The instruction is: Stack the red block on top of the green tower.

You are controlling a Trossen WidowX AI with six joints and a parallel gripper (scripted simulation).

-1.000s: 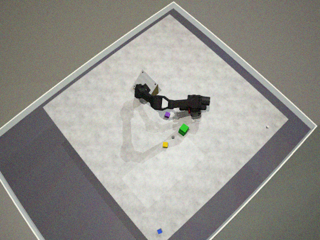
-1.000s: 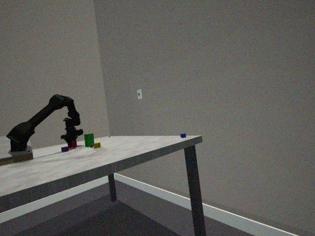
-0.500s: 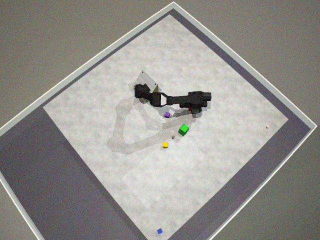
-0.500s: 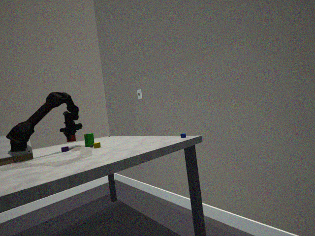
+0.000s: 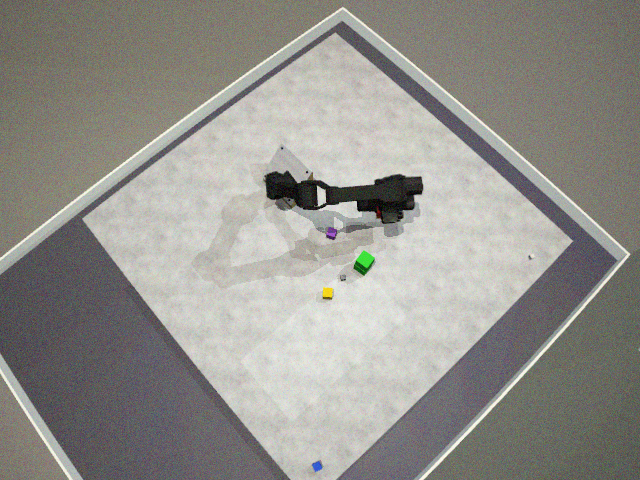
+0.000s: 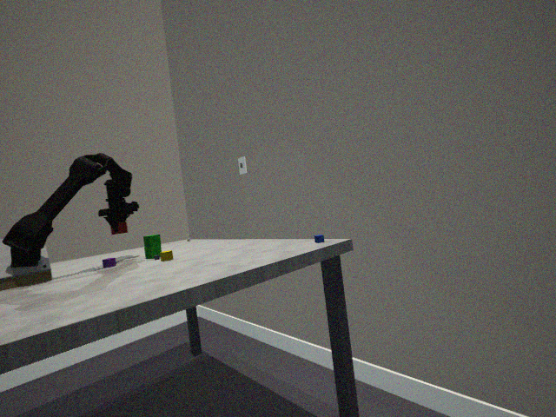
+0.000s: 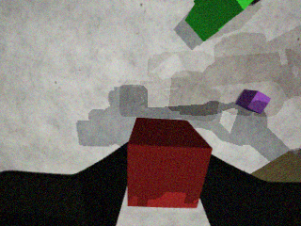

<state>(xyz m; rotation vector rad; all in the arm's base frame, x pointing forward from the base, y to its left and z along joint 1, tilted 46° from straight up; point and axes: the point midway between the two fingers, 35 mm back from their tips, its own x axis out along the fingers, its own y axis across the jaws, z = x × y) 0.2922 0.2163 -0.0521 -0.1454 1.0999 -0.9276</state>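
Note:
My gripper [image 6: 117, 228] [image 7: 160, 145] is shut on the red block [image 5: 378, 212] [image 6: 120, 228] [image 7: 167, 174] and holds it in the air above the table. In the top view the arm hides most of the block. The green tower [image 5: 364, 262] [image 6: 152, 246] [image 7: 213, 19] stands upright on the table, off to one side of the gripper, and does not touch it. In the exterior view the held block is left of the tower, with its underside about level with the tower's top. The wrist view cuts off the upper part of the tower.
A purple block [image 5: 331, 233] [image 6: 109, 262] [image 7: 253, 101] lies between the arm's base and the tower. A yellow block [image 5: 327, 293] [image 6: 166, 255] and a tiny grey cube [image 5: 342, 277] [image 6: 156, 257] lie near the tower. A blue block [image 5: 317, 466] [image 6: 319, 238] lies near a far table corner.

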